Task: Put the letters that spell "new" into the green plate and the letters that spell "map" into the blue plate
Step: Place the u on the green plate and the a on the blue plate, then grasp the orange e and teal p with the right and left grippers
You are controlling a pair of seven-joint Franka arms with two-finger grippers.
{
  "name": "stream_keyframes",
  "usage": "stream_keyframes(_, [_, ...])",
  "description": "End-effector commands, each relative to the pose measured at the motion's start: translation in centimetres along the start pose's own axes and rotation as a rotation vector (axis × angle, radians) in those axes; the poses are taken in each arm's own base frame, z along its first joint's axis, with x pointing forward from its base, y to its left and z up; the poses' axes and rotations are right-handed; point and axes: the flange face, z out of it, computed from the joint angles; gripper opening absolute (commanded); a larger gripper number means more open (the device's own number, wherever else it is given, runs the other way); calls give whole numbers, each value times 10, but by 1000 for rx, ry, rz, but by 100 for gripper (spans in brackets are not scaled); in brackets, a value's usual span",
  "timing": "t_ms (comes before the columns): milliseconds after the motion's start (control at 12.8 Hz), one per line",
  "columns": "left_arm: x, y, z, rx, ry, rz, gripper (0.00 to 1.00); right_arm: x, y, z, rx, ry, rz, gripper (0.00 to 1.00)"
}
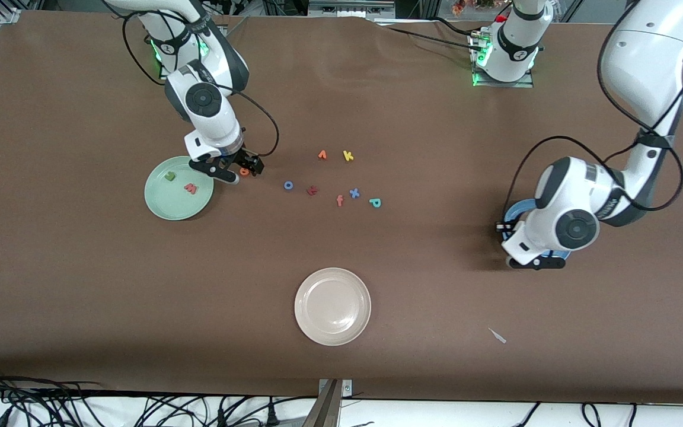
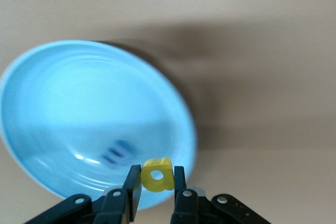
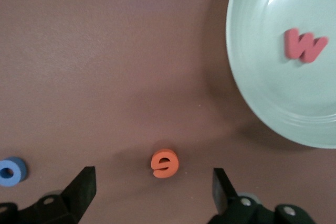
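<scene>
A robotics lab: brown-covered table (image 1: 80, 296), bolted arm bases, loose cables (image 1: 80, 403) along its edge.

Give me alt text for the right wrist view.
The open right gripper hangs over the orange "e", which lies on the brown table beside the green plate. The red "w" lies in the plate, and a blue "o" sits on the table.

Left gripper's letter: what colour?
Yellow: the "a" pinched in the left gripper over the blue plate, clearest in the left wrist view.
</scene>
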Motion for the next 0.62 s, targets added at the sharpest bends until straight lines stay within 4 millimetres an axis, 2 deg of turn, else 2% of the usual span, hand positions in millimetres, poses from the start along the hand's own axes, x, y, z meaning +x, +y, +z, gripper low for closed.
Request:
stream_keyframes(0, [-3, -35, 8, 11, -21, 178, 28, -4, -5, 9, 8, -13, 33, 90])
stream_keyframes(78, [-4, -47, 10, 5, -22, 212, 90, -6, -3, 11, 2, -17, 32, 87])
stream_keyframes(156, [-5, -46, 10, -4, -31, 238, 100, -8, -2, 14, -1, -20, 32, 84])
stream_keyframes(312, [-7, -37, 6, -69, -36, 178, 100, -7, -3, 15, -1, -21, 31, 75])
stream_keyframes(468, [-12, -20, -9, -137, -21, 124, 100, -7, -2, 17, 3, -21, 32, 74])
stream_keyframes(545, [-19, -5, -15, -139, -9, 93, 100, -8, -3, 20, 7, -21, 29, 73])
